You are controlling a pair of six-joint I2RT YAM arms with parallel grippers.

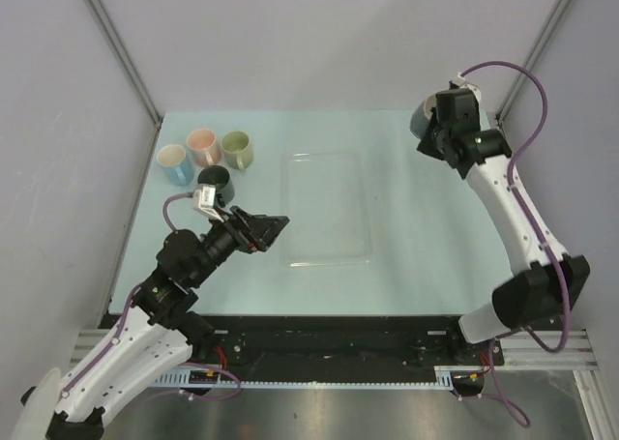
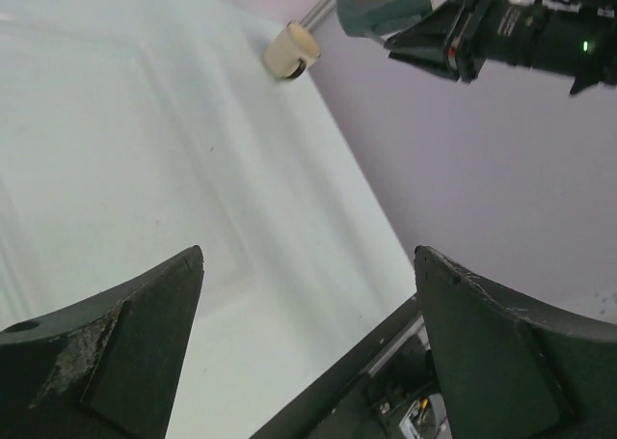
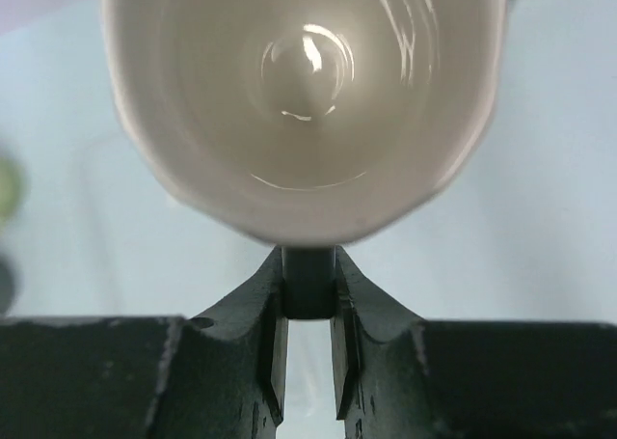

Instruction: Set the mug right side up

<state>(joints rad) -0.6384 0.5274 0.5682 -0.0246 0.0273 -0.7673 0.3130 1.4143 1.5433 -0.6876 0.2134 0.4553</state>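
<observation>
A grey-blue mug (image 1: 419, 121) with a white inside (image 3: 304, 101) hangs in the air over the table's far right. My right gripper (image 1: 435, 135) is shut on the mug's dark handle (image 3: 309, 285), and the fingers (image 3: 362, 294) press it from both sides. The mug's mouth faces the right wrist camera. The mug also shows at the top of the left wrist view (image 2: 386, 3). My left gripper (image 1: 266, 229) is open and empty, high over the table, left of the middle, with its fingertips (image 2: 183, 275) wide apart.
Four upright mugs stand at the back left: blue (image 1: 175, 162), pink (image 1: 203, 147), green (image 1: 237, 150) and dark (image 1: 214, 181). A clear tray (image 1: 327, 206) lies mid-table. Purple walls close in both sides. A cream mug stands at the table's far right edge.
</observation>
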